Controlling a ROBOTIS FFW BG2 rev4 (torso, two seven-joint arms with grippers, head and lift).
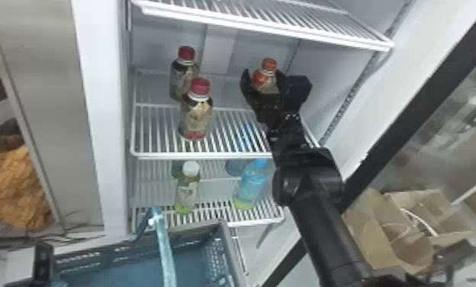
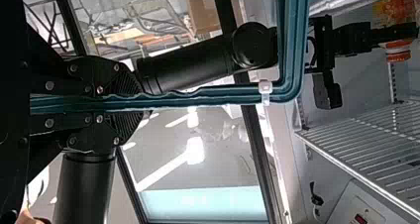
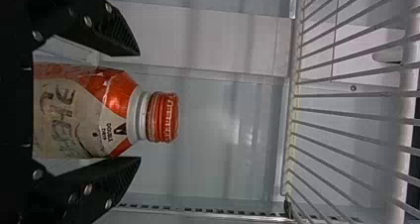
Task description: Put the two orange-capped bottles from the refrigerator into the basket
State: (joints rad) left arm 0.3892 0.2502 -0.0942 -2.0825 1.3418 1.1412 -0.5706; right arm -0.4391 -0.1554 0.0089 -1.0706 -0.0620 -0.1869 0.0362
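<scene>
Bottle with orange cap [image 3: 81, 112] between parted fingers of right gripper [image 3: 139, 107]: centre, close evenly, lift upright. Left gripper [image 2: 141, 102] clamps basket handle [image 2: 213, 92].

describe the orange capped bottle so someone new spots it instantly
In the refrigerator, find the wire shelf with two red-capped bottles. Right of them, inside the open right gripper, is the orange-capped bottle. Its orange cap and shoulder set it apart from their red caps.

Behind the basket [image 1: 215, 252], the refrigerator [image 1: 100, 95] holds two bottles [image 1: 197, 119] left of a third bottle [image 1: 265, 79], others [image 1: 187, 192] below.
</scene>
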